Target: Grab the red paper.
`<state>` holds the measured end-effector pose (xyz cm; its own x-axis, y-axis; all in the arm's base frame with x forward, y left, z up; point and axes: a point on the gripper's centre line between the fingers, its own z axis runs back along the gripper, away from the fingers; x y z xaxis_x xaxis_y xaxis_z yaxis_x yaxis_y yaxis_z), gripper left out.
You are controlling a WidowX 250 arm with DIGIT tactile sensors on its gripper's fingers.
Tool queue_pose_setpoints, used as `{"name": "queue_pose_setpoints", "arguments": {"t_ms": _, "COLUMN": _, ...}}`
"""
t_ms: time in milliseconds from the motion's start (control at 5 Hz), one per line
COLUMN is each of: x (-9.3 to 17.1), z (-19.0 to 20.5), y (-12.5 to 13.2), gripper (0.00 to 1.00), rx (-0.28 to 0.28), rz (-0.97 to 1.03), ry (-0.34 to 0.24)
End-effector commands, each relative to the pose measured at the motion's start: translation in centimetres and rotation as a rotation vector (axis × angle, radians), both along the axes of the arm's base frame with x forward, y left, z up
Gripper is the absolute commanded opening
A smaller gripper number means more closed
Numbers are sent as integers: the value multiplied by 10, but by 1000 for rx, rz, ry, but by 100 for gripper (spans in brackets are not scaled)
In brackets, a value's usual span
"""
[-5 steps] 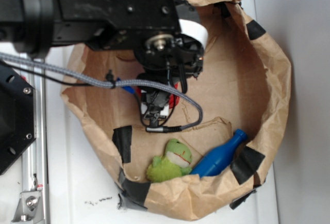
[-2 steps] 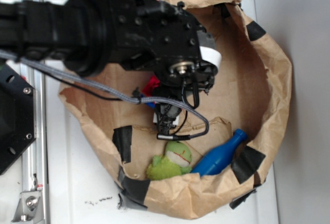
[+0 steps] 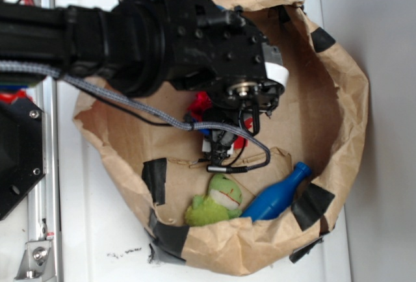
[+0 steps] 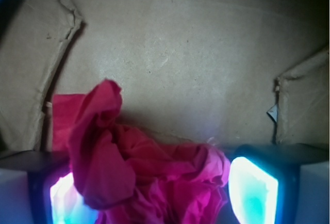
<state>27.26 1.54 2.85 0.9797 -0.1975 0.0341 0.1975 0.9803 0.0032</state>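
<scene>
From the exterior view, your arm is parked over the brown paper bag (image 3: 338, 87), and the gripper (image 3: 221, 144) points down into it, so most of what sits under it is blocked. You can spot bits of the red paper (image 3: 203, 102) poking out on the arm side of the jaws and a sliver on the other side. Past the jaw tips, toward the bag's near rim, sits the green plush frog (image 3: 214, 201), with the blue bottle (image 3: 278, 194) just beside it. In the wrist view, the red paper (image 4: 139, 167) fills the gap between the two fingers (image 4: 253, 185). It bunches against the left one and reaches the right one, and a crumpled flap sticks up beyond the tips over the cardboard floor (image 4: 180, 53). The jaws look clamped on the wad.
</scene>
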Motion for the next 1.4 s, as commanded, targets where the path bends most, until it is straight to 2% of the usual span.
{"name": "queue_pose_setpoints", "arguments": {"t_ms": 0, "x": 1, "z": 1, "y": -2, "gripper": 100, "rx": 5, "rz": -9, "ry": -7}}
{"name": "queue_pose_setpoints", "arguments": {"t_ms": 200, "x": 3, "z": -1, "y": 1, "gripper": 0, "rx": -8, "rz": 19, "ry": 1}}
{"name": "queue_pose_setpoints", "arguments": {"t_ms": 1200, "x": 5, "z": 1, "y": 1, "gripper": 0, "rx": 5, "rz": 31, "ry": -2}}
